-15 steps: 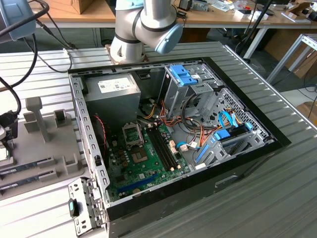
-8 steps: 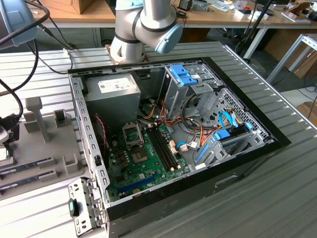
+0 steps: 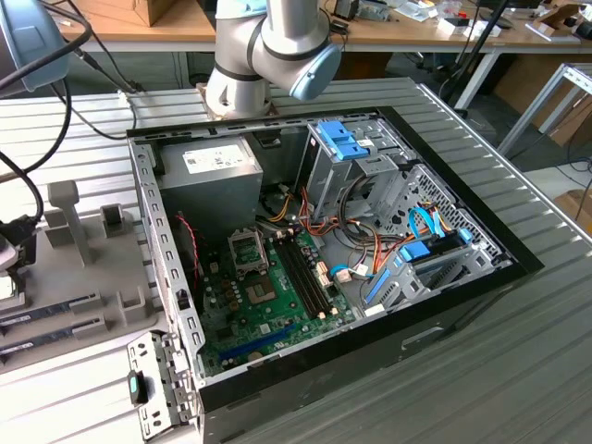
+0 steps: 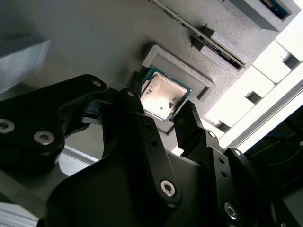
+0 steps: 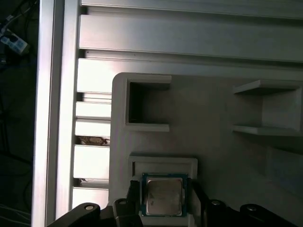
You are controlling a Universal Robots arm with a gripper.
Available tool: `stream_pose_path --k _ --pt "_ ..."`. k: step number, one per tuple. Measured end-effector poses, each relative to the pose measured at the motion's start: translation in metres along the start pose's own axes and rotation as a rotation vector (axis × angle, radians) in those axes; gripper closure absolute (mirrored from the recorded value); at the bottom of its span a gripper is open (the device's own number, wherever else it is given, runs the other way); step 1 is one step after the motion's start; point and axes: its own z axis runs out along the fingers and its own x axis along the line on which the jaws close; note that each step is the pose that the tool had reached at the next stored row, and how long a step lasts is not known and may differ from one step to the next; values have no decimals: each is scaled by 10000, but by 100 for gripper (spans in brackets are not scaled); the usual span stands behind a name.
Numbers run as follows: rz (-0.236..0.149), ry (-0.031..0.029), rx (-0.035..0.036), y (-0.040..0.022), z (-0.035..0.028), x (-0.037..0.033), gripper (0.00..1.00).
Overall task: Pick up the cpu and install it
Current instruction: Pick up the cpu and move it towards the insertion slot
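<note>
Second wrist view is showing the gripper (image 4: pixel 160 103) hanging open, fingers (image 4: pixel 189 120) straddling the cpu (image 4: pixel 163 94). The chip is lying flat in the tray (image 4: pixel 182 66) recess just below, probably so its edges are staying reachable.

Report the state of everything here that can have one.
cpu: lying flat in the grey tray recess, metal top up, not lifted.
gripper: right over the cpu, at the tray.
computer case: on its side, side panel off, inside exposed.
cpu socket: cover tipped up, appears empty.
</note>
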Motion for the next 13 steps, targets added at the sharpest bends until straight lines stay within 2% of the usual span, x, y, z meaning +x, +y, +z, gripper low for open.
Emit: stream_pose_path --k 3,10,11,12,13 --pt "-1 2 9 0 29 2 46" --pt "0 2 9 1 33 1 46" --pt "0 1 10 0 33 1 47" --pt "0 1 9 1 33 2 53" --pt "0 1 9 1 33 2 53"
